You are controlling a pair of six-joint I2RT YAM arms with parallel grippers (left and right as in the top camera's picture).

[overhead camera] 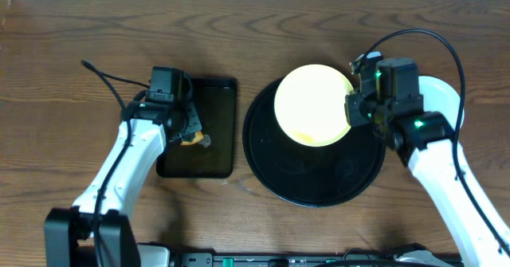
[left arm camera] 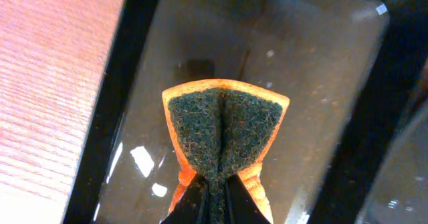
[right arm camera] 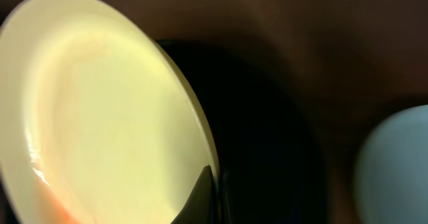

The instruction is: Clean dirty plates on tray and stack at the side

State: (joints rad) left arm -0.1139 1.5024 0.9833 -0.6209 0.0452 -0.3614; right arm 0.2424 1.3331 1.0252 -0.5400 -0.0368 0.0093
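Items by kind, counted.

- **Arms:** two, a left arm (overhead camera: pixel 127 163) and a right arm (overhead camera: pixel 446 167).
- **Grippers:** two, the left gripper (left arm camera: pixel 214 190) and the right gripper (overhead camera: pixel 353 110).
- **Trays:** two, one round tray (overhead camera: pixel 279 175) below the right gripper and one rectangular tray (overhead camera: pixel 217 107) below the left gripper.
- **Plates:**
  - One pale yellow plate (overhead camera: pixel 313 105), pinched at its rim by the right gripper.
  - One pale blue plate (overhead camera: pixel 446 98), just outside that gripper. Whether another lies beneath it cannot be told.
- **Sponges:** one sponge (left arm camera: pixel 224 127), orange with a dark green face, clamped in the left gripper.
- **Tables:** one wooden table (overhead camera: pixel 64 76).
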